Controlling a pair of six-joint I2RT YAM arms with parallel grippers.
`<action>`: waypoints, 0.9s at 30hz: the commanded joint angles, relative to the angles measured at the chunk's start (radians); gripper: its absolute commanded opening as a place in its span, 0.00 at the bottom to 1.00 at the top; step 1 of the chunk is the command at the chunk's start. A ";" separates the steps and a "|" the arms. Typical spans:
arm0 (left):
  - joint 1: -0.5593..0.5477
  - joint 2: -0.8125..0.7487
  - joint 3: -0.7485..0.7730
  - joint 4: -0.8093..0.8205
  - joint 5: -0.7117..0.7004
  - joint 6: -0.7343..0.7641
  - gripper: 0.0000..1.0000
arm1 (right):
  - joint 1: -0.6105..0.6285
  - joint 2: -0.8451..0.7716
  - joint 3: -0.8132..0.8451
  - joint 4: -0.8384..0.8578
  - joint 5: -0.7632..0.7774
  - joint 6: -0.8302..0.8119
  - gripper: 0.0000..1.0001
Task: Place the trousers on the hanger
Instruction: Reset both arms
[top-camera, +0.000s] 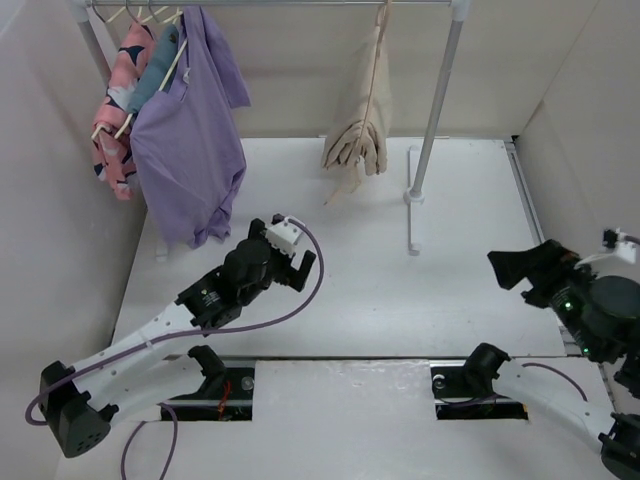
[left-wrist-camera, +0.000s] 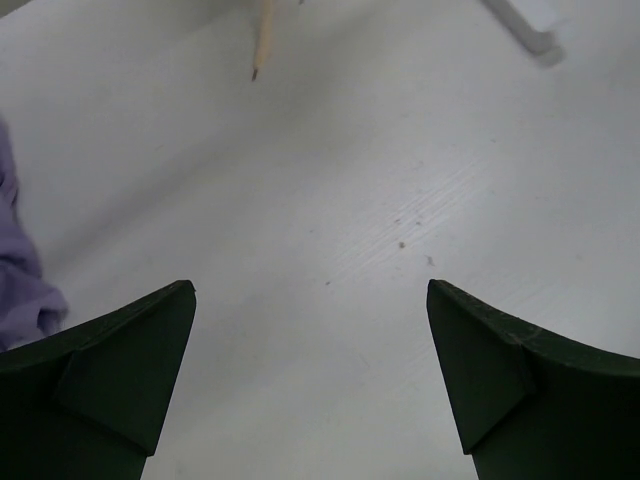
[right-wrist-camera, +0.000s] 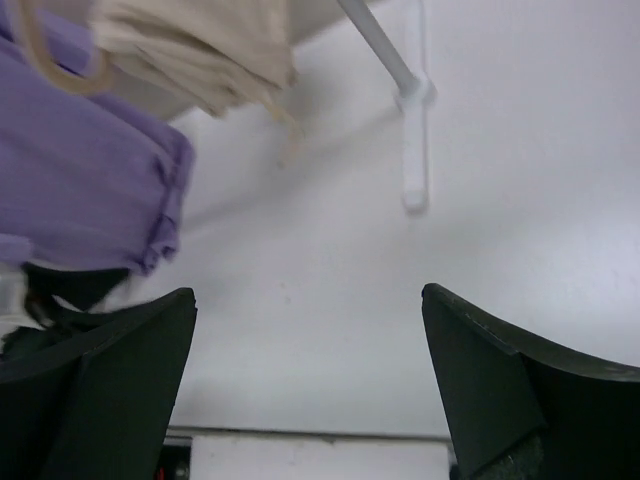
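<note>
Trousers (top-camera: 358, 140) hang bunched at the back of the table (top-camera: 380, 300), draped from the hanger (top-camera: 376, 70), which is hooked on the rail (top-camera: 300, 4) just left of the right post (top-camera: 436, 100). From the top view I see the cloth gathered in a lump, with one loose end trailing lower on the left. I cannot tell how it sits on the crossbar, or whether both legs are through.

My left gripper (left-wrist-camera: 310, 290) is spread wide with nothing between its fingers. It is well above bare table, near the hem of the purple shirt (top-camera: 190, 150) and well short of the trousers. My right gripper (right-wrist-camera: 308, 295) is also wide apart and empty, out at the right side of the table and pointed back toward the rack.

I judge the garment to be on the hanger, so the job looks close to done. What I would check is whether the drape is even.

The cloth reads as light, soft and limp. It would fold and slump wherever I let go, and it may slide on such a thin, smooth hanger if one side carries more weight. If I had to tidy it, I would pinch a thick part, such as the waistband or the doubled fold near the bar, not the trailing end, and steady the hanger, since it can swing on its hook
</note>
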 joint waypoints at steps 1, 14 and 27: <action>0.070 -0.040 -0.054 0.077 -0.180 -0.072 1.00 | 0.003 -0.012 -0.161 -0.162 0.056 0.361 0.99; 0.328 -0.104 -0.248 0.238 -0.106 -0.103 1.00 | 0.003 -0.151 -0.318 -0.229 0.045 0.492 0.99; 0.420 -0.115 -0.236 0.226 -0.040 -0.094 1.00 | 0.003 -0.128 -0.318 -0.229 0.054 0.501 0.99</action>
